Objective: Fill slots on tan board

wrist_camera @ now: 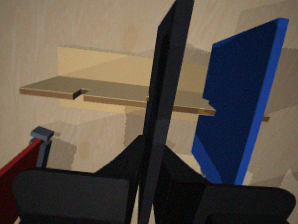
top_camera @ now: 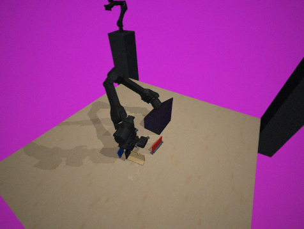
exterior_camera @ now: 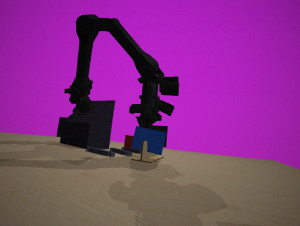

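Above the wood-grain table — end effector [top_camera: 128, 151] [exterior_camera: 149, 125] [wrist_camera: 147, 141] points downward.

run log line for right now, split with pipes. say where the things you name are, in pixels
gripper [top_camera: 128, 150] [exterior_camera: 149, 127] [wrist_camera: 147, 141]: shut on black board [top_camera: 128, 154] [exterior_camera: 162, 136] [wrist_camera: 169, 70] | blue board [top_camera: 120, 153] [exterior_camera: 149, 139] [wrist_camera: 240, 95]: tilted, on tan board [top_camera: 136, 157] [exterior_camera: 144, 153] [wrist_camera: 115, 94] | red board [top_camera: 157, 144] [exterior_camera: 128, 141] [wrist_camera: 18, 171]: in holder
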You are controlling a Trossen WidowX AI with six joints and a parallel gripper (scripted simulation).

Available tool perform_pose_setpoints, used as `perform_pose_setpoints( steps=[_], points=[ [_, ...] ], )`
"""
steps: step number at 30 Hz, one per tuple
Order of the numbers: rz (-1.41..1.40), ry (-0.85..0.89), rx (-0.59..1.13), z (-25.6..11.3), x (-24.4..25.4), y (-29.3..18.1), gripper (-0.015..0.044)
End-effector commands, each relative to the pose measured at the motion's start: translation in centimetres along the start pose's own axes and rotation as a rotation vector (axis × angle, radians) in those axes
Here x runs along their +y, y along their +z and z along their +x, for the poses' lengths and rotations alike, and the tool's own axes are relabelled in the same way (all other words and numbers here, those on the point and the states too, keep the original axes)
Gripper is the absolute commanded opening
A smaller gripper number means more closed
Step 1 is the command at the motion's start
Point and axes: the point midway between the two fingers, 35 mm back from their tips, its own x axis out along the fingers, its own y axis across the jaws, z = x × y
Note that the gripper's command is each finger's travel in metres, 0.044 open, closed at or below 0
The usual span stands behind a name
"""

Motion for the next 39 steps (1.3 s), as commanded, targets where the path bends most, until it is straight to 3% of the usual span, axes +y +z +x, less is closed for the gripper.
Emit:
perform_pose_setpoints(
  steps=[1,39],
  points=[
    [-0.012,0.001,0.006,0.16,-0.09,-0.22,0.0000],
    [0.008,0.001,0.006,0.18,-0.03,-0.22,0.0000]
  ],
)
